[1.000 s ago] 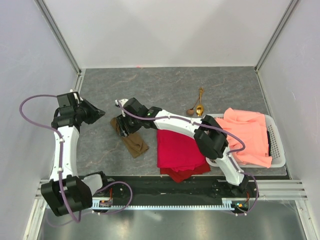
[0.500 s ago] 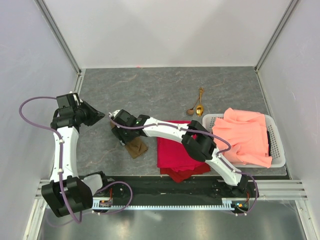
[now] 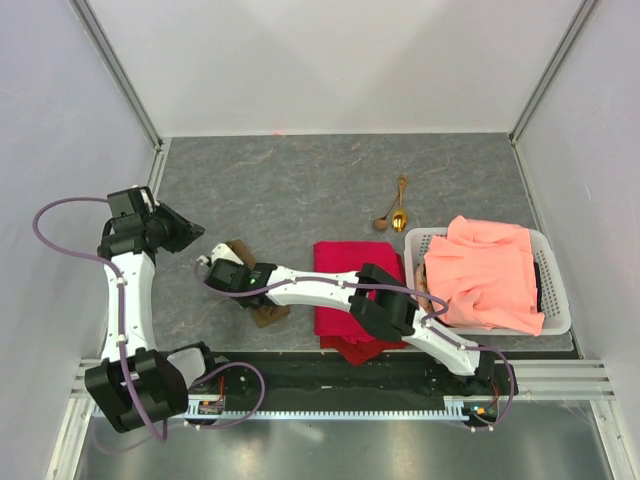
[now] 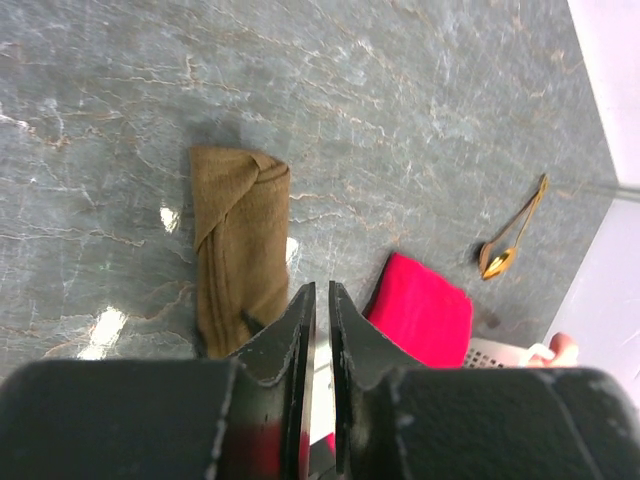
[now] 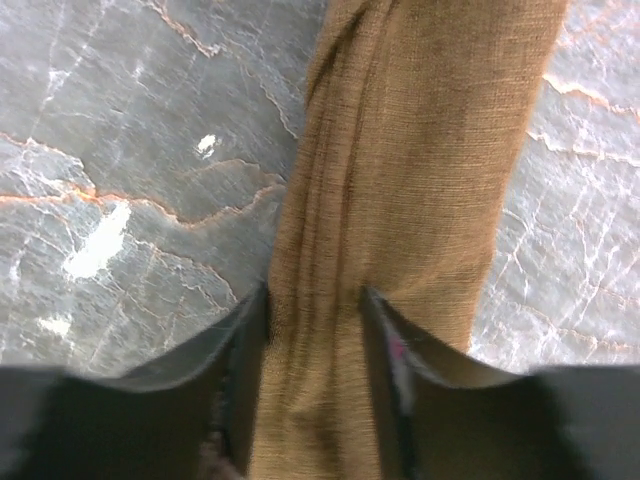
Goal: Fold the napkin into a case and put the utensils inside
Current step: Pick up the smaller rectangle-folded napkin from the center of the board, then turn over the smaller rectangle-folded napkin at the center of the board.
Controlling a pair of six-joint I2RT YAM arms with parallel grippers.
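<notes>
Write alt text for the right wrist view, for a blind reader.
A folded olive-brown fabric napkin lies as a long strip on a grey marbled table. The right gripper sits on it, its two dark fingers apart, straddling part of the strip's width.

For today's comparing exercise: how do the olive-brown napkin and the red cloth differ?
The napkin is a narrow folded strip; the red cloth is wider. The right end effector straddles the napkin, not the red cloth. Both lie on the table.
</notes>
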